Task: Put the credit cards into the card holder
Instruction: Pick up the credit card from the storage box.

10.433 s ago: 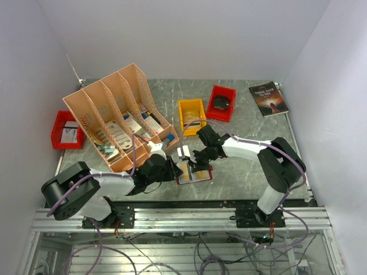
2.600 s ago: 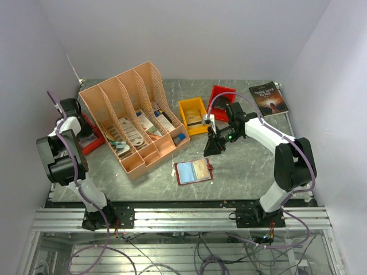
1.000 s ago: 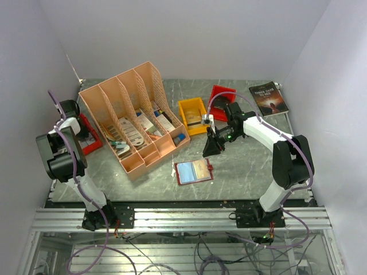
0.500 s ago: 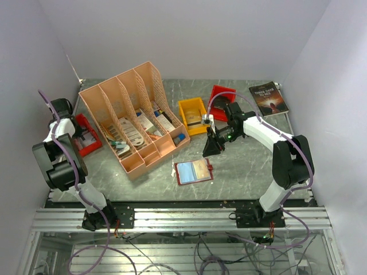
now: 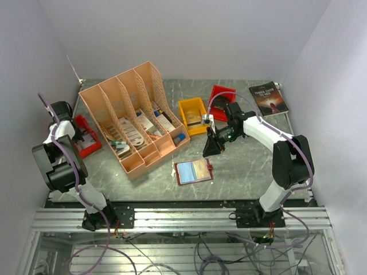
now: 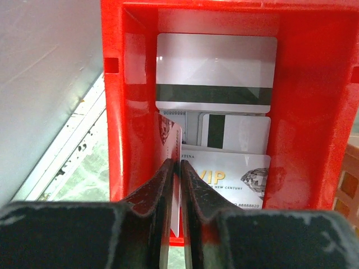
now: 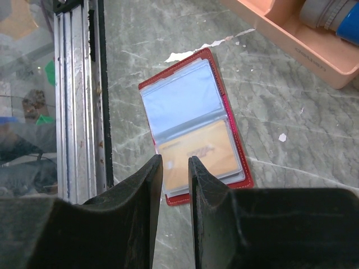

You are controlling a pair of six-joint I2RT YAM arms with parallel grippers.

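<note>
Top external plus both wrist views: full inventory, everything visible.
card holder: 1, red, open flat, front centre of table
credit cards: at least 3, whitish, flat in left red bin
credit card: 1, on edge between left gripper's fingers
red bins: 2, left edge and back centre
yellow bin: 1, back centre
file organiser: 1, peach, back left
book: 1, dark, back right
table: grey marble
left gripper: shut on credit card
right gripper: slightly open, empty

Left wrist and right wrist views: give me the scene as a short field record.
left end effector: shut on upright card
red bin: more cards lying flat, including VIP card
right end effector: open, empty, apart from card holder
card holder: lying open, blue card and orange card in pockets
</note>
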